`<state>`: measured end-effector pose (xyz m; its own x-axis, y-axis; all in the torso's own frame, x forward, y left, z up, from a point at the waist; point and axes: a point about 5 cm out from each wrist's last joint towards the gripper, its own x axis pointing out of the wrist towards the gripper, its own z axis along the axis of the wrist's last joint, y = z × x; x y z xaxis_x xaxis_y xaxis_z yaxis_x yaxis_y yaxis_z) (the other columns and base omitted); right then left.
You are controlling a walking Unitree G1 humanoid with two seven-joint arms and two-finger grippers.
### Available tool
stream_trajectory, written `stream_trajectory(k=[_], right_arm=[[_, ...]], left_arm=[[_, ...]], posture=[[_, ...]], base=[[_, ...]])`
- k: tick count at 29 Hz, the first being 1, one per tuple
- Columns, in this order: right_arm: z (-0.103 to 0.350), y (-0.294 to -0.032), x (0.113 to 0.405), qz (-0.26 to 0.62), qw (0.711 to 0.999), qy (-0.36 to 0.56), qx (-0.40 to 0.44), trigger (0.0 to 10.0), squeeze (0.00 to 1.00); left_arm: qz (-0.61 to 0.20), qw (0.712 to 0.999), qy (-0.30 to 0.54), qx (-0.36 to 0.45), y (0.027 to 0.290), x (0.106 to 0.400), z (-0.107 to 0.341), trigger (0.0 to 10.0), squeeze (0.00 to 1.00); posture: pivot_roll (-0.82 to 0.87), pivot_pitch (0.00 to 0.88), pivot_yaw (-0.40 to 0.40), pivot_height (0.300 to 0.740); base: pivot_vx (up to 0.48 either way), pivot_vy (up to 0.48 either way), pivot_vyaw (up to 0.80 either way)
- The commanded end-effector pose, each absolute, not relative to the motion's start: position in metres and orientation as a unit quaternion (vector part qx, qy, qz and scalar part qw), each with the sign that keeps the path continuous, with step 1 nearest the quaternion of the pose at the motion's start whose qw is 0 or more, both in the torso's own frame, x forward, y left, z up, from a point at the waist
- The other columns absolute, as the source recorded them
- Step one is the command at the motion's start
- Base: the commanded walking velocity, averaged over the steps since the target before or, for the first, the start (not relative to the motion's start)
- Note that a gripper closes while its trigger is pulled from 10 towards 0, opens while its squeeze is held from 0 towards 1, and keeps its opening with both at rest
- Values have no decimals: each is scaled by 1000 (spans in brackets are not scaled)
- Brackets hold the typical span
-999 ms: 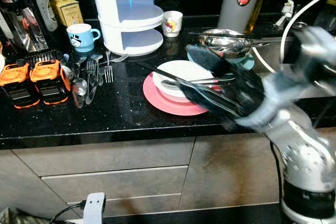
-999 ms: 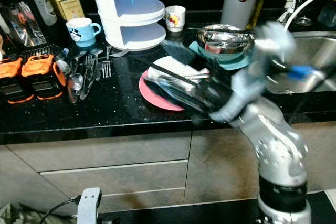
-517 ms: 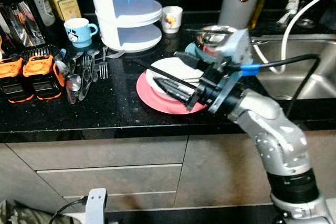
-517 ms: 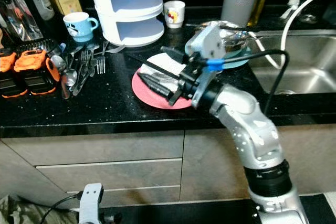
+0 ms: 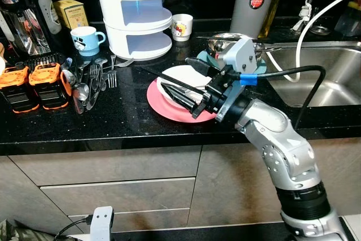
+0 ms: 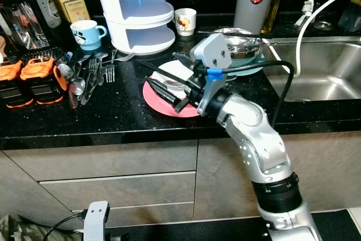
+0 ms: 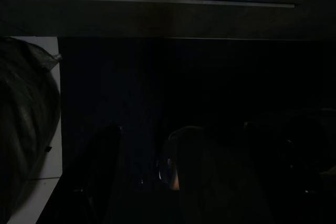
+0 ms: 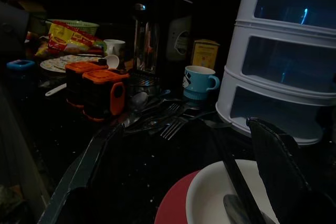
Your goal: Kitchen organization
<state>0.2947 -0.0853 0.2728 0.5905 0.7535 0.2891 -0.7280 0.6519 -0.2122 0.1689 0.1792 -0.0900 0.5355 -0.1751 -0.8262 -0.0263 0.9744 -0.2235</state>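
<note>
A white plate [image 5: 189, 75] sits on a pink plate [image 5: 163, 104] on the black counter. A thin black stick [image 5: 163, 76] and a spoon [image 8: 237, 208] lie across the white plate. My right gripper [image 5: 177, 77] hovers low over these plates, reaching in from the right. It is open; one finger [image 8: 84, 166] is over the near rim of the plates and the other [image 8: 278, 161] over the white plate's far side. It holds nothing. The left wrist view is very dark, with a cabinet front and a pale floor patch [image 7: 44, 166].
A white tiered rack [image 5: 135, 15], blue mug [image 5: 87, 39] and small white cup [image 5: 181, 26] stand behind. Loose cutlery [image 5: 90, 80] and two orange blocks [image 5: 34, 83] lie to the left. A steel bowl [image 5: 225, 42] on a teal plate, a grey flask [image 5: 254, 4] and the sink [image 5: 327, 77] are to the right.
My right arm has swung in from the right and steadied, its open gripper now over the white plate. The camera has shifted a little. The things on the counter have not moved.
</note>
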Motion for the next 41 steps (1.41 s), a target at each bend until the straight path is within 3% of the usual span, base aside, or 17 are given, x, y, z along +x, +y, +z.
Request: stream_trajectory(k=[1,5,24,28,37,41], right_arm=[[273,-85,295,410,893,-183,-38,10000,0],[274,-82,296,405,894,-186,-34,10000,0],[273,-72,297,407,893,-184,-52,10000,0],[281,-55,313,363,912,-178,-74,10000,0],[279,-34,332,349,915,-130,-157,10000,0],[276,-23,335,376,910,-88,-153,10000,0]], left_arm=[[-46,867,487,-96,181,168,-90,10000,0],[-33,868,484,-104,182,167,-91,10000,0],[-26,870,483,-101,183,167,-91,10000,0],[-25,870,482,-98,183,168,-91,10000,0],[-26,870,483,-97,182,167,-91,10000,0],[-25,869,485,-95,181,166,-91,10000,0]], posture=[[-10,28,22,740],[-8,27,20,740],[-6,30,18,740],[-3,34,16,740],[8,44,1,740],[10,47,-8,740]], base=[[0,-472,0],[0,-416,0],[0,0,0],[0,0,0],[0,0,0],[0,0,0]])
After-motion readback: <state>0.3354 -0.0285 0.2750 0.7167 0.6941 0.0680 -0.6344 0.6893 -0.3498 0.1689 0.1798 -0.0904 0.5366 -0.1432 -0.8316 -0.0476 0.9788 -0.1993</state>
